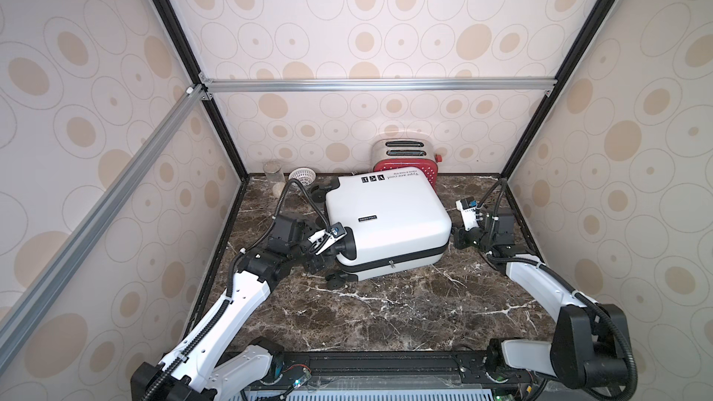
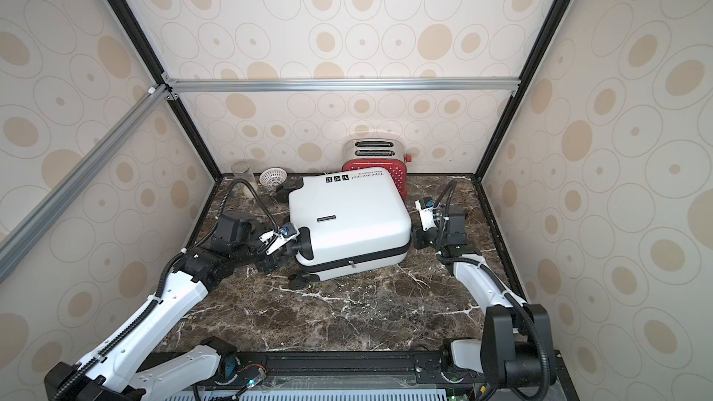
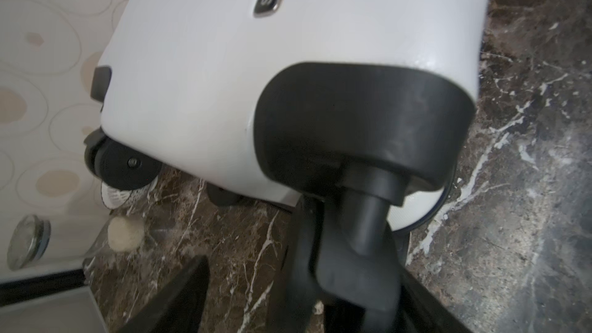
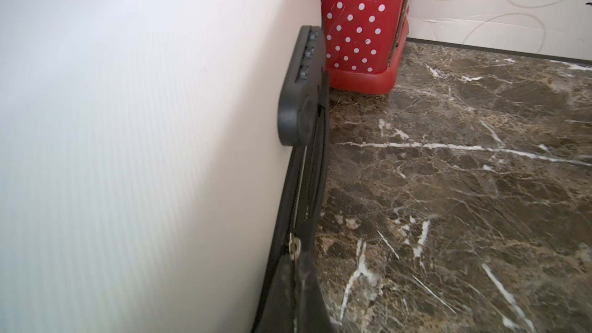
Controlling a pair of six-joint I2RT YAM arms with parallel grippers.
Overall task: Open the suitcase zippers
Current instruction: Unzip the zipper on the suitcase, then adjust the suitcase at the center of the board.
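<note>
The white suitcase (image 1: 386, 217) (image 2: 347, 217) lies flat on the marble table, its wheels toward the left. My left gripper (image 1: 339, 252) (image 2: 297, 248) is at the near-left wheel; in the left wrist view its fingers (image 3: 185, 289) stand apart and open around the black wheel stem (image 3: 368, 219). My right gripper (image 1: 456, 235) (image 2: 414, 237) is at the case's right side. In the right wrist view it (image 4: 296, 270) is shut on a silvery zipper pull tab (image 4: 293, 246) on the black zipper track (image 4: 307, 180) below the combination lock (image 4: 301, 91). A second pull tab (image 1: 391, 264) hangs on the front side.
A red polka-dot toaster (image 1: 405, 163) (image 4: 362, 27) stands right behind the suitcase against the back wall. A glass jar (image 1: 273, 173) and a white strainer (image 1: 302, 176) sit in the back-left corner. Patterned walls close in three sides.
</note>
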